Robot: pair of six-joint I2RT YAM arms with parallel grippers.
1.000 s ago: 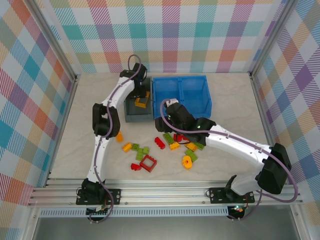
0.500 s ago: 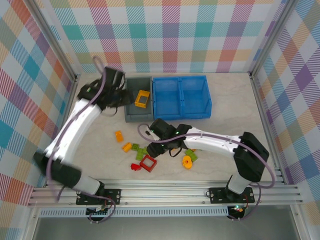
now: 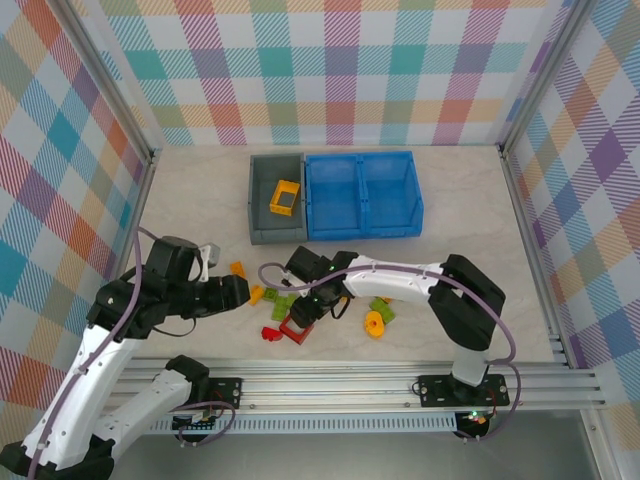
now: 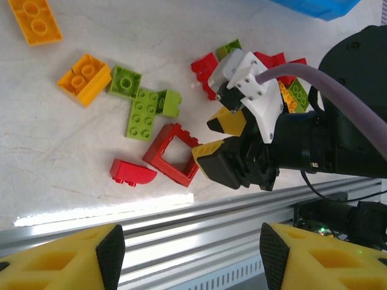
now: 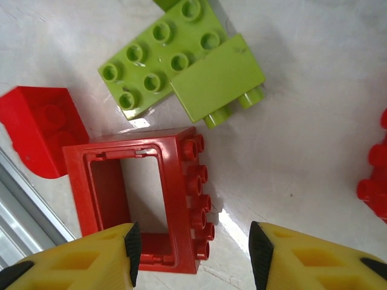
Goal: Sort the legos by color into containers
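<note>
The legos lie scattered near the table's front: a red frame brick (image 3: 297, 327), a red rounded brick (image 3: 270, 333), green bricks (image 3: 275, 300), orange bricks (image 3: 238, 270) and a round yellow one (image 3: 375, 323). My right gripper (image 3: 310, 306) hangs open just above the red frame (image 5: 136, 199), whose studded side lies between the fingers (image 5: 91, 260). Lime green bricks (image 5: 160, 63) lie just beyond it. My left gripper (image 3: 238, 293) is open and empty at the near left, with the table top under its fingertips (image 4: 109, 251). A yellow frame lego (image 3: 284, 197) rests in the dark grey bin (image 3: 275, 237).
The blue two-compartment bin (image 3: 365, 228) stands right of the grey one at the back. The aluminium rail (image 3: 330, 385) runs along the near edge. In the left wrist view the right gripper (image 4: 242, 157) hovers beside the red frame (image 4: 172, 152). Plaid walls enclose the table.
My left arm swung away from the grey bin to the near left, leaving the yellow frame lego inside. My right gripper moved down and toward the near edge to above the red frame.
</note>
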